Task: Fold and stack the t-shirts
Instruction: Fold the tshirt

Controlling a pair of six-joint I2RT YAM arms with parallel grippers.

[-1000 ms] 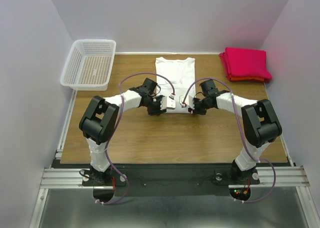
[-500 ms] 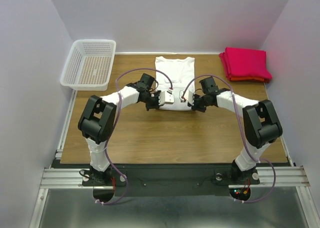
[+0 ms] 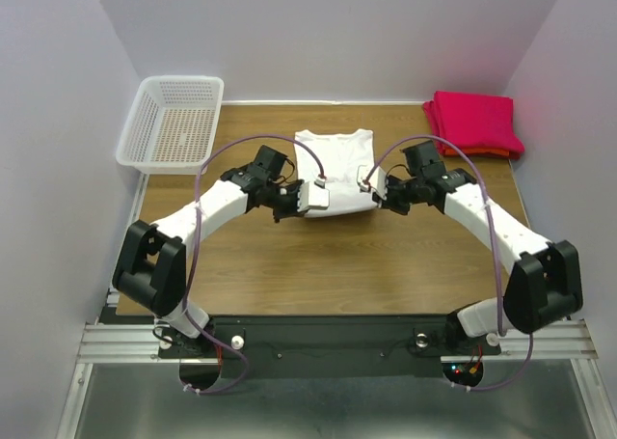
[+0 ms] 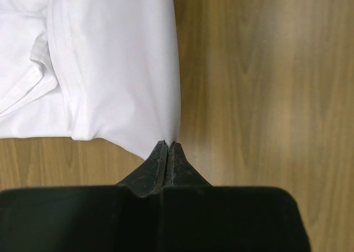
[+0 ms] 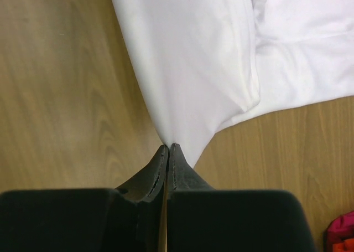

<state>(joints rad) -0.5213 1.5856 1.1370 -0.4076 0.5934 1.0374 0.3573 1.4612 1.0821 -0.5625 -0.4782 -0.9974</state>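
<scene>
A white t-shirt (image 3: 337,159) lies in the middle of the wooden table (image 3: 289,265), its near part lifted and doubled back. My left gripper (image 3: 308,196) is shut on the shirt's near left corner; the left wrist view has the cloth (image 4: 110,69) pinched at the closed tips (image 4: 167,144). My right gripper (image 3: 372,180) is shut on the near right corner, and white cloth (image 5: 204,58) fans out from its closed tips (image 5: 168,147). Folded red and orange-red t-shirts (image 3: 474,123) sit stacked at the back right.
A white lattice basket (image 3: 174,123) stands at the back left corner. White walls close in the table on three sides. A bit of the red stack (image 5: 340,235) shows at the lower right of the right wrist view.
Both grippers have shut on the white shirt's near corners. Both arms have risen, lifting the near edge, so the shirt looks shorter.
</scene>
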